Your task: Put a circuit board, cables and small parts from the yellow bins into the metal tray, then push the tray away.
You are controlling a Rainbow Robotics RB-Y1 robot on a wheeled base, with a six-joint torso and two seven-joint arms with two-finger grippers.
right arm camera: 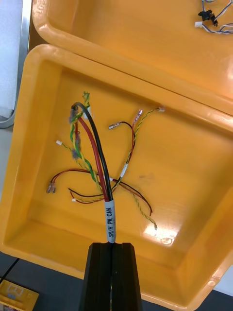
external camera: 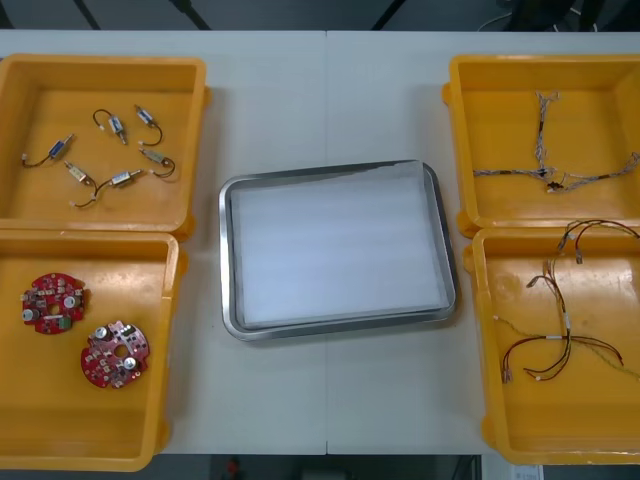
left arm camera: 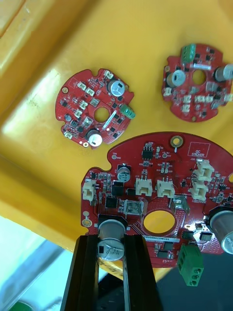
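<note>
Left end effector (left arm camera: 111, 241) grips board (left arm camera: 145, 167); right (right arm camera: 112, 246), cable (right arm camera: 109, 216).

- Plastic yellow bins (external camera: 190, 150): plain yellow all over.
- Rectangular metal tray (external camera: 228, 260): shiny silver rim, white inside.
- Light table (external camera: 330, 90): plain off-white.
- Small metal parts (external camera: 120, 178): silver bodies, dark leads.
- Round red circuit boards (external camera: 54, 303): red, with silver cans.
- Red circuit board (left arm camera: 160, 160) in left gripper (left arm camera: 111, 240): red, white sockets, green block, silver can.
- Bundled cable (right arm camera: 97, 160) in right gripper (right arm camera: 114, 245): black and red strands, green-yellow twist, white sleeve with black lettering.
- Loose red and yellow cables (right arm camera: 131, 146): twisted, white tips.
- Fingers of both grippers: black.
</note>
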